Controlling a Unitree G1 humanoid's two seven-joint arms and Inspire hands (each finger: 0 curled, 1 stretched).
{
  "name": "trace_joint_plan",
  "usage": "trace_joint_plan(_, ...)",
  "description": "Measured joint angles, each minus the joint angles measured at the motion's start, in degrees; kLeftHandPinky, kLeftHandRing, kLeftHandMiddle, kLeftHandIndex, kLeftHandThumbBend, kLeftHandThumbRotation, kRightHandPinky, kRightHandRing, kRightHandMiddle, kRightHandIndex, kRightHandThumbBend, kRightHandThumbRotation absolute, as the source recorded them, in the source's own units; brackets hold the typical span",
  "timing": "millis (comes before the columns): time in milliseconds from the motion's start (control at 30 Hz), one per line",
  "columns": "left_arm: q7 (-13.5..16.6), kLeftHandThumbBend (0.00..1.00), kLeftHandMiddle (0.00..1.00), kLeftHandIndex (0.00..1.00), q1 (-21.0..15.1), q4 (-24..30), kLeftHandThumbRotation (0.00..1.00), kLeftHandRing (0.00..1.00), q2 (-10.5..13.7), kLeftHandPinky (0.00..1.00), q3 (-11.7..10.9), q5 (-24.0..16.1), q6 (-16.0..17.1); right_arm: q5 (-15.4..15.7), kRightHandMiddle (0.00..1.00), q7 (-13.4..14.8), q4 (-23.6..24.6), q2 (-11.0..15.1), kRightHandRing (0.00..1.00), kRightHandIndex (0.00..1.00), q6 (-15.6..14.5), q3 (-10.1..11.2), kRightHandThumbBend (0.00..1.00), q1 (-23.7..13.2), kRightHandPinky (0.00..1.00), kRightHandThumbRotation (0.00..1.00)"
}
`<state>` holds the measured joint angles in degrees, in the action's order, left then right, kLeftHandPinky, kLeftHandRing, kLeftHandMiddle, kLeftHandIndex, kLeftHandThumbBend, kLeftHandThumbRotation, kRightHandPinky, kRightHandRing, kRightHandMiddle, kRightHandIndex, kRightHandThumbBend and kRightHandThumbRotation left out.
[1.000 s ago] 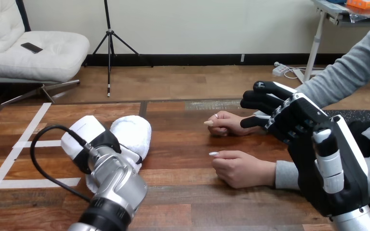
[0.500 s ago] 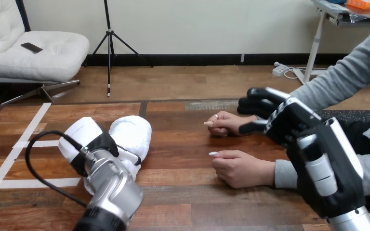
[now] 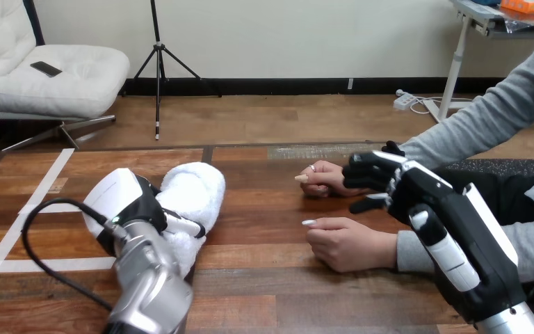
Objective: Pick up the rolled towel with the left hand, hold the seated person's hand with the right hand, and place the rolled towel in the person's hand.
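White towel (image 3: 198,188) sat in left hand (image 3: 125,205), fingers (image 3: 183,225) curled round its near end; fluffy, tightly rolled, long axis pointing away from me. Person's hands lay to its right, close together on table (image 3: 264,292). Person's nearer hand (image 3: 348,243) rested palm down. Beyond it, right hand (image 3: 396,188) overlapped farther hand (image 3: 320,177) at wrist; it wasn't gripping.

right robot hand (image 3: 417,191): lowered toward person's far hand (image 3: 323,177) | rolled towel (image 3: 196,191): shifted right
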<state>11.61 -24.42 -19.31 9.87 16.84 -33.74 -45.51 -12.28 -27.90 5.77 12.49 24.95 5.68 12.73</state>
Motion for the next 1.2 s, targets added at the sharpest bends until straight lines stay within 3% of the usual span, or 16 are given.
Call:
trace_joint_plan(367, -5.1, 0.73, 0.3, 0.43, 4.4, 7.7, 0.0, 0.21, 1.5, 0.14, -0.4, 0.9, 1.5, 2.3, 0.77, 1.5, -3.0, 1.5, 0.77, 0.76, 0.5, 0.6, 0.96, -0.6, 0.66, 0.85)
trace_joint_plan(1200, -12.7, 0.69, 0.33, 0.44, 12.9, 22.7, 0.0, 0.24, 1.5, 0.16, -2.4, 3.4, 3.0, 3.6, 0.86, 0.3, -11.5, 5.6, 0.87, 0.84, 0.6, 1.2, 0.81, -3.3, 0.84, 0.83)
